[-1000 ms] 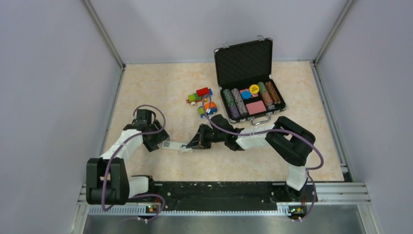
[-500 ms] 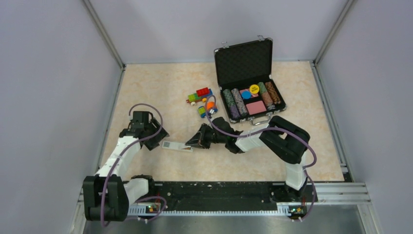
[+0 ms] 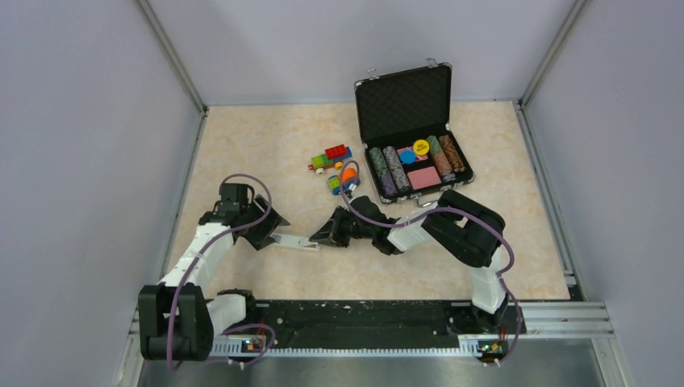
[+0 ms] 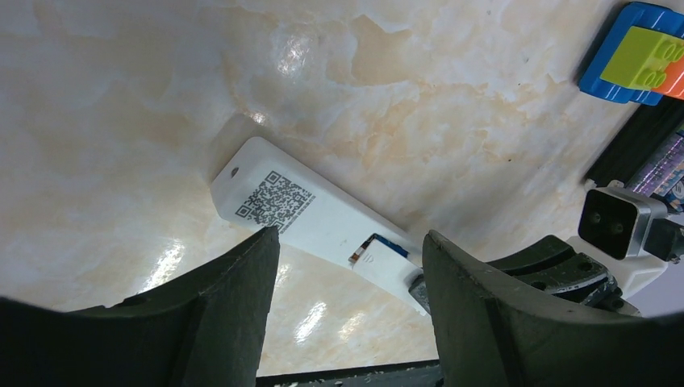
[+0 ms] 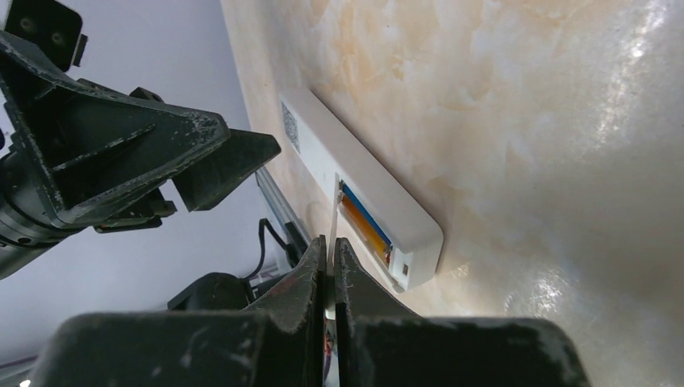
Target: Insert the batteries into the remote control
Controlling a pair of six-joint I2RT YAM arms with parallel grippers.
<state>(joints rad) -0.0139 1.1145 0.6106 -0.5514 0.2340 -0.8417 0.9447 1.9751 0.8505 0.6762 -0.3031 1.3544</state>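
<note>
The white remote control [image 3: 292,240] lies back side up on the table between both grippers, its QR sticker [image 4: 274,197] showing. Its battery bay is open in the right wrist view, with a blue and an orange battery [image 5: 364,222] lying side by side inside. My right gripper [image 5: 331,262] is shut on a thin white cover piece [image 5: 331,234], held edge-on at the bay's rim. In the left wrist view that cover [image 4: 389,258] rests partly over the bay. My left gripper [image 4: 351,314] stands open just short of the remote's other end, holding nothing.
An open black case [image 3: 411,137] of poker chips stands at the back right. Colourful toy vehicles [image 3: 332,157] lie just behind the remote, and one blue and green one [image 4: 637,56] shows in the left wrist view. Grey walls close in the table on three sides.
My left gripper swung a little back and then returned toward the remote's left end, still open. The right gripper sank slightly with the cover. The remote stayed put.
</note>
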